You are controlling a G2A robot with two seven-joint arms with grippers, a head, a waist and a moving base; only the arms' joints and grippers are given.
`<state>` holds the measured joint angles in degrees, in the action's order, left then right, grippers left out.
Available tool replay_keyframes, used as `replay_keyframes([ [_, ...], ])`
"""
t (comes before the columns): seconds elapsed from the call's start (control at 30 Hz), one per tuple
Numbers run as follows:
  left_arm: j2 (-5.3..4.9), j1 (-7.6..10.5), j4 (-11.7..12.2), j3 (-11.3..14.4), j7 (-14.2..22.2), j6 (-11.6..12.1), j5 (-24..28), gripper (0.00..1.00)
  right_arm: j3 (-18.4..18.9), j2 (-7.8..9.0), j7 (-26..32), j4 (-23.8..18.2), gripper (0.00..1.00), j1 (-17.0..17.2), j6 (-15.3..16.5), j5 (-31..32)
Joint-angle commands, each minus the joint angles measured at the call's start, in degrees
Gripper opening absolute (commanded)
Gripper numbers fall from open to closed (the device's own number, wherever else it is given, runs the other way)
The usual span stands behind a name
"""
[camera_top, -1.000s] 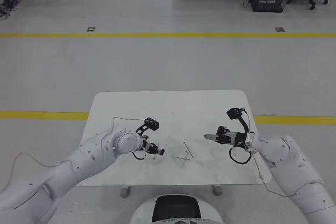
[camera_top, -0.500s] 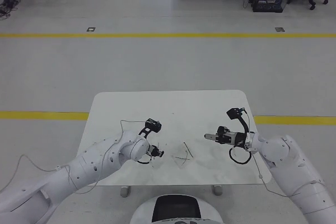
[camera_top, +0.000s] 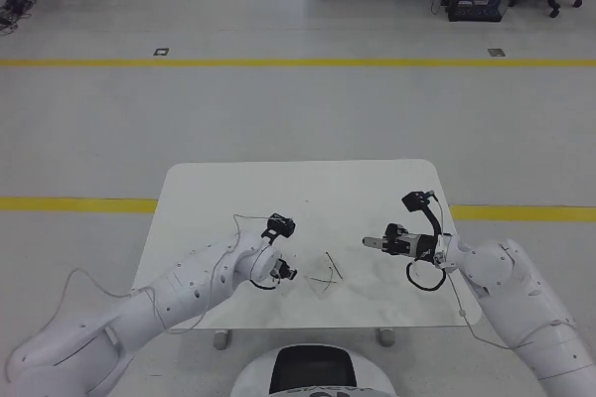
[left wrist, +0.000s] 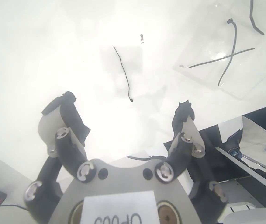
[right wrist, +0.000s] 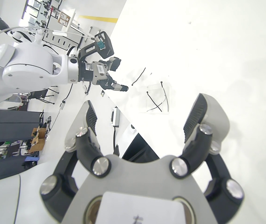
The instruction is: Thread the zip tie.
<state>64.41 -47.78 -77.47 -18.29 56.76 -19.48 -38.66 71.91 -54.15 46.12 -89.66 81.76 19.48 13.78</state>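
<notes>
A thin black zip tie [left wrist: 123, 71] lies loose on the white table [camera_top: 298, 189], its head end just ahead of my left gripper [left wrist: 126, 101]. That gripper is open and holds nothing. A clear plastic sheet [left wrist: 200, 71] beside it carries three more black zip ties, two of them crossed [left wrist: 228, 54]. The top view has these ties [camera_top: 328, 270] between my left gripper [camera_top: 284, 270] and my right gripper [camera_top: 370, 241]. My right gripper [right wrist: 144, 104] hovers open and empty, facing the ties [right wrist: 157, 99], the loose zip tie [right wrist: 138, 76] and the left gripper [right wrist: 120, 76].
The table's near edge [camera_top: 308, 326] runs close behind the ties and the left gripper. A small dark speck [left wrist: 142, 37] lies on the table past the loose tie. The far half of the table is bare white surface.
My left arm has slid a little to the right along the near edge, bringing its gripper closer to the zip ties. The right arm has kept still.
</notes>
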Motion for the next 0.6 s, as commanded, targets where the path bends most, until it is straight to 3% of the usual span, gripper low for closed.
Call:
replay_keyframes([
  [0.0, -0.09, -0.01, -0.13, 0.01, 0.01, 0.0, 0.01, 1.0, 0.0, 0.0, 0.0, 0.0, 1.0, 0.0, 0.0, 0.0],
  [0.57, 0.14, -0.03, 0.04, 0.08, 0.8, 0.15, 0.4, 1.0, 0.0, 0.0, 0.0, 0.0, 1.0, 0.0, 0.0, 0.0],
])
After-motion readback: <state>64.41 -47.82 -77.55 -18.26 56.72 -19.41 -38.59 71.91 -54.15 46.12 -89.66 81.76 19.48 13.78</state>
